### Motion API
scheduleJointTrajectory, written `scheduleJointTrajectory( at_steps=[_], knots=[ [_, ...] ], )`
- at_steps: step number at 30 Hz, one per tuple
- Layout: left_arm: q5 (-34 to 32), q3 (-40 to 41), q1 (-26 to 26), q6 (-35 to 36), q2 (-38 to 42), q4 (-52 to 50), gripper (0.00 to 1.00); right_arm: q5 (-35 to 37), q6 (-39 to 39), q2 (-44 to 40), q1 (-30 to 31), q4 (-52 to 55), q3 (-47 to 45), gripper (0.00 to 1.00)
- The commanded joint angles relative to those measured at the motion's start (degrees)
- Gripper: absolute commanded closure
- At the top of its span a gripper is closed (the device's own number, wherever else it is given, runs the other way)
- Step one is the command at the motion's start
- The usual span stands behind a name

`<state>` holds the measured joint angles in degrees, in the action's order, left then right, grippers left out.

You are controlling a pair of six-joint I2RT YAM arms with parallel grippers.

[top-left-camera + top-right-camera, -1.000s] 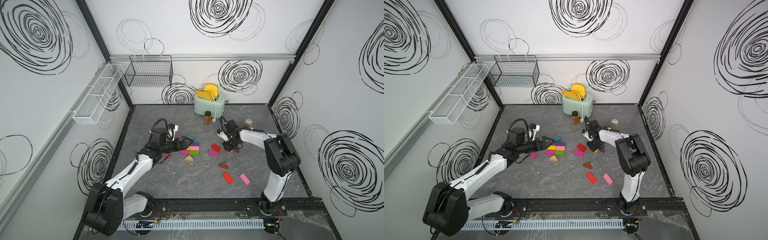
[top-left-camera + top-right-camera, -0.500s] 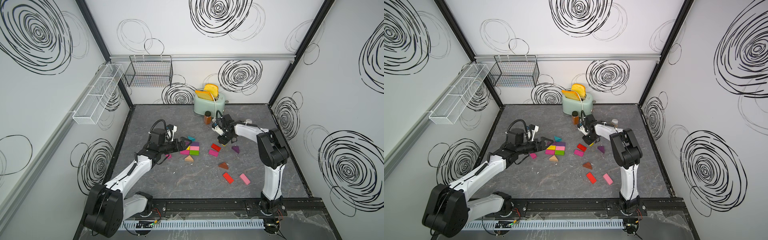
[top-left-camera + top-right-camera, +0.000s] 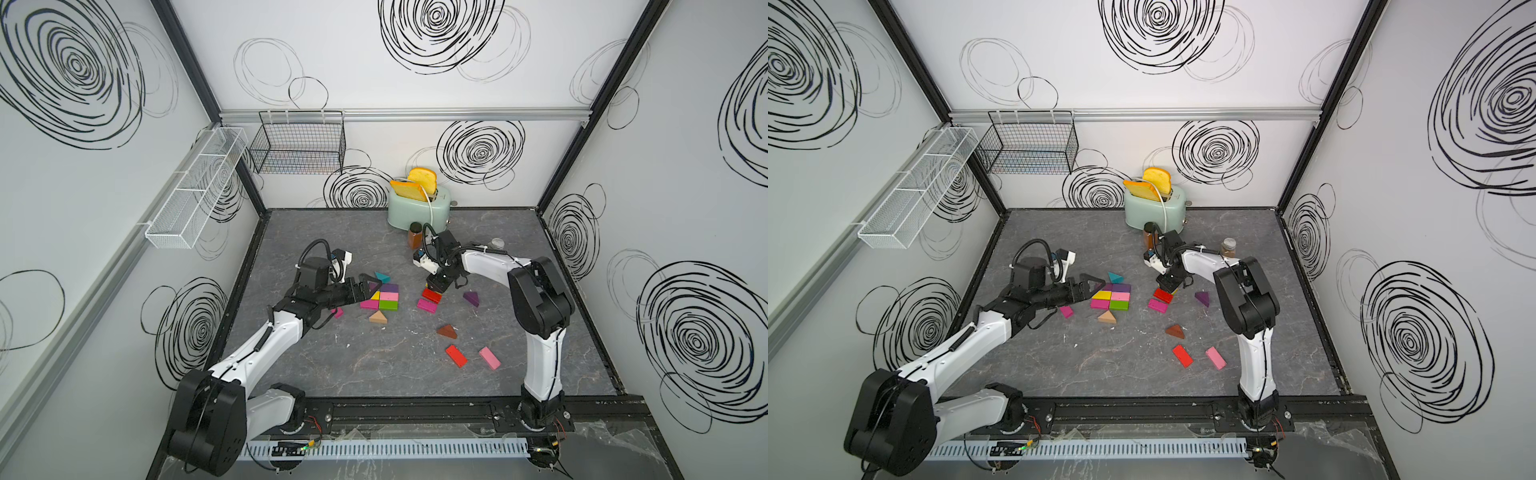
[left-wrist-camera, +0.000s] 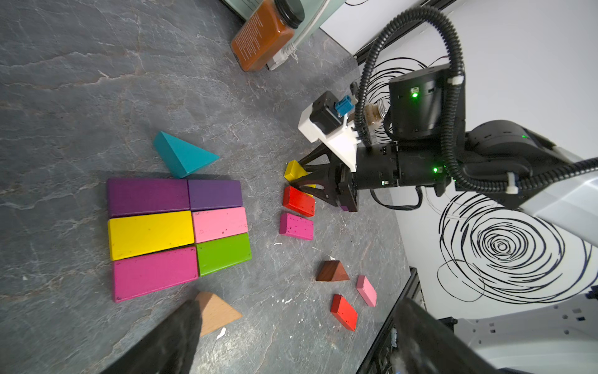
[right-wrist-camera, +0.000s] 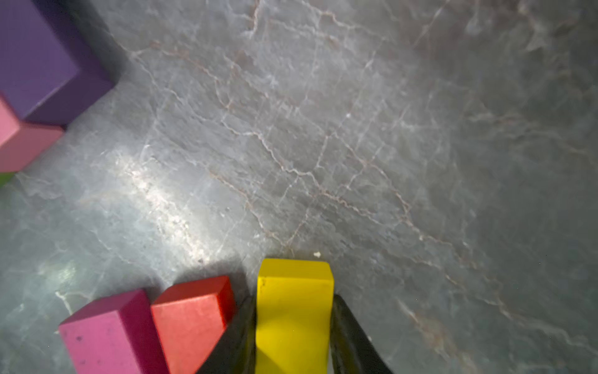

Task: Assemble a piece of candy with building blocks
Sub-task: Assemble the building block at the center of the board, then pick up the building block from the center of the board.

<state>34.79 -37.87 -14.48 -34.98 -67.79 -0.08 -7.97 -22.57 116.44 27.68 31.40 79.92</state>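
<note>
So the six-brick painted slab point(image 3: 384, 298) looks done, right gripper point(image 5: 293, 299) is pinching a yellow wooden brick point(image 5: 294, 320) at its 3 o'clock, left gripper point(image 3: 371, 287) gapes wide, triangular wedges point(image 3: 377, 317) not placed yet.

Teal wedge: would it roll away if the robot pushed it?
Probably not: the teal wedge shows only flat faces and sharp edges, so it should slide rather than roll. It looks solid and stiff, like painted wood. Its angled sides might let a pinch slip off.
</note>
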Motion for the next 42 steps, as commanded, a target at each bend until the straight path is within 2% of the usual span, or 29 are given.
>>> scheduleJointTrajectory(
  at_steps=[1, 7, 11, 17, 22, 25, 28, 31, 37, 39, 42],
  knots=[
    [0.94, 0.73, 0.44, 0.29, 0.91, 1.72, 0.02, -0.52, -0.82, -0.71, 0.35, 2.29, -0.34, 0.52],
    [1.03, 0.86, 0.75, 0.27, 1.17, 1.69, 0.02, 2.34, 1.17, -4.48, 0.33, 1.59, 0.72, 0.33],
    [1.35, 1.28, 1.03, -0.04, 1.81, 2.08, 0.02, 4.66, 6.29, -11.78, 0.36, 0.30, -1.55, 0.32],
    [3.01, 2.76, 0.68, -1.69, 2.38, 5.51, 0.02, 7.52, 22.27, -27.62, 3.12, 4.15, -12.94, 0.31],
    [2.83, 3.68, -2.91, -2.59, 3.00, 7.80, 0.02, 7.40, 40.31, -36.87, 7.34, 6.67, -25.68, 0.30],
    [3.34, 3.59, -5.39, -3.67, 2.57, 9.74, 0.02, 6.71, 47.94, -40.00, 8.29, 6.41, -32.24, 0.29],
    [3.18, 3.33, -8.34, -4.69, 2.71, 11.39, 0.02, 9.95, 54.52, -44.68, 10.96, 7.96, -36.17, 0.23],
    [2.98, 2.98, -11.41, -5.81, 2.49, 12.92, 0.02, 12.33, 58.88, -48.61, 12.53, 9.85, -38.31, 0.18],
    [2.49, 3.48, -15.43, -7.03, 3.58, 14.64, 0.02, 15.21, 65.03, -53.85, 16.53, 14.93, -42.95, 0.17],
    [2.56, 4.06, -16.16, -7.11, 3.71, 15.08, 0.02, 16.73, 67.99, -54.24, 19.41, 16.00, -42.51, 0.17],
    [3.47, 5.10, -16.74, -7.90, 3.89, 16.36, 0.02, 16.66, 68.19, -51.91, 21.25, 16.80, -41.89, 0.17]
  ],
)
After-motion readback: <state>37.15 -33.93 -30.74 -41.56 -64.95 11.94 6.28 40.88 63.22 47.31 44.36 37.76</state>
